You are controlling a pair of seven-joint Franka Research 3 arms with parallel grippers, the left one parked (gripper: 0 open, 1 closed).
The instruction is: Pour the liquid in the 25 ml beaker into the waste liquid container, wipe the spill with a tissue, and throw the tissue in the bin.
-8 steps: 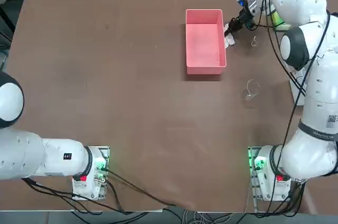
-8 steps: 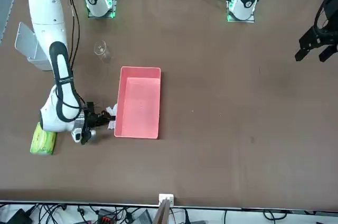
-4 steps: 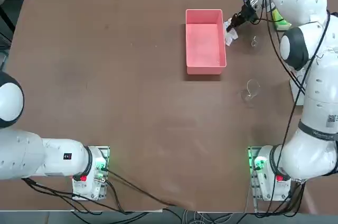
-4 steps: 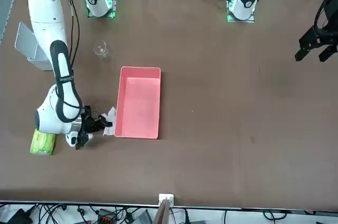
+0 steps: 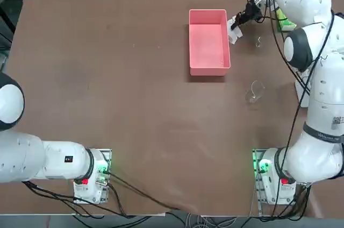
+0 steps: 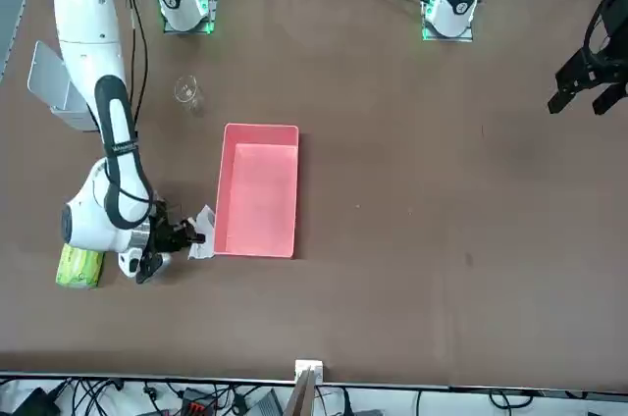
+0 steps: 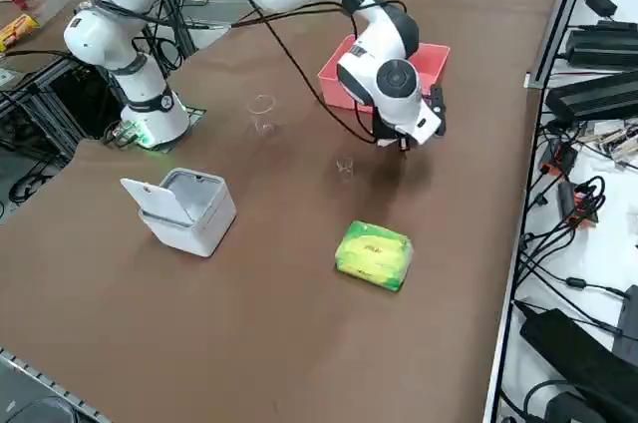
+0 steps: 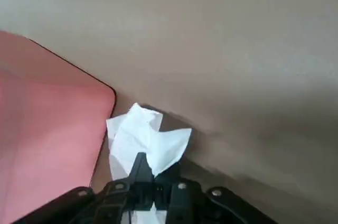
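Observation:
My right gripper [image 5: 240,20] [image 6: 184,236] is shut on the white crumpled tissue [image 5: 235,28] [image 6: 203,243] [image 8: 147,138]. It holds the tissue low at the tabletop, right beside the far right corner of the pink waste liquid container [image 5: 208,45] [image 6: 258,190] [image 8: 47,129]. The tiny clear 25 ml beaker [image 5: 258,42] [image 7: 345,166] stands upright on the table a short way to the right of the gripper. Far off at the table's right edge sits the grey-white bin [image 7: 189,209] [image 6: 59,92], its lid open.
A larger clear beaker [image 5: 256,91] [image 7: 262,111] stands between the pink tray and the right arm's base. The green tissue pack [image 7: 374,253] [image 6: 78,264] lies at the far right corner, behind the arm. Cables run along the wrist.
The right gripper has slid with the tissue along the tray's right wall, away from the robot's base toward the table's far edge. Both beakers and the tray stayed put.

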